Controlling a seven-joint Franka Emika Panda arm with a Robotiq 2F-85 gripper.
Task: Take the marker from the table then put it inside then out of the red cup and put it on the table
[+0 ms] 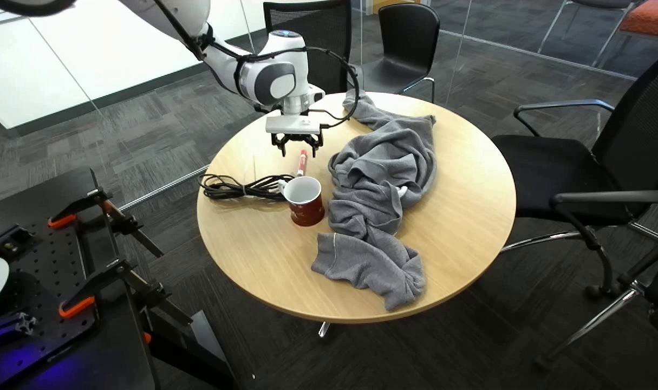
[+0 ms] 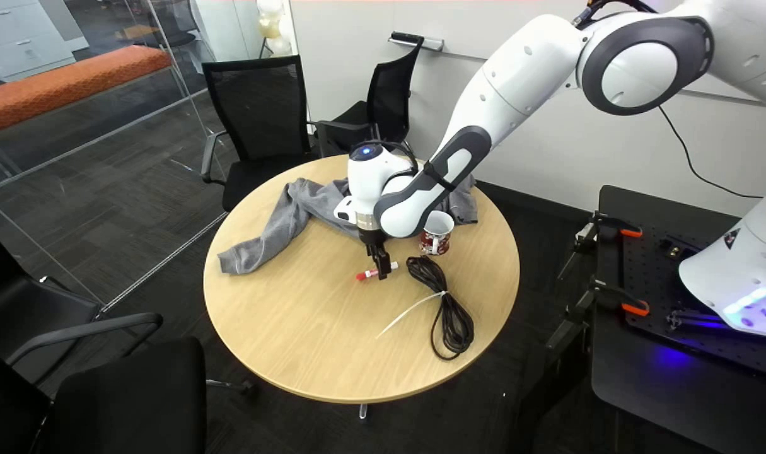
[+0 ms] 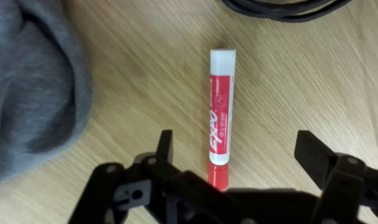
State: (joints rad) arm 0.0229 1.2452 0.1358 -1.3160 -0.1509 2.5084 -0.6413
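My pincer (image 1: pixel 299 154) is spread wide and ready for the marker (image 3: pixel 220 115)

I think I am on the first step: picking the marker up off the bench (image 1: pixel 264 254). My pincer is let go. Its two fingers (image 3: pixel 166 143) are far apart and hold nothing. The marker lies on the bench near the red cup (image 1: pixel 307 212), with its white end toward the cup and its red end away from the cup. My pincer hangs near the cup too.

Next, I think I should go down with one finger on each side of the marker, then squeeze gently and lift. After that comes the trip into the cup. I should take care: the black cable (image 2: pixel 455 321) sits just beside the cup, and the grey cloth (image 1: pixel 385 168) is bunched up on the cup's opposite side.

In the wrist view, my pincer covers a bit of the red end, the cup does not show, and the cable and cloth are cut off. In an exterior view, my arm (image 2: pixel 496 94) hides part of the cloth. My fingers are a little above the bench, but I can't tell if the cable touches the cup.
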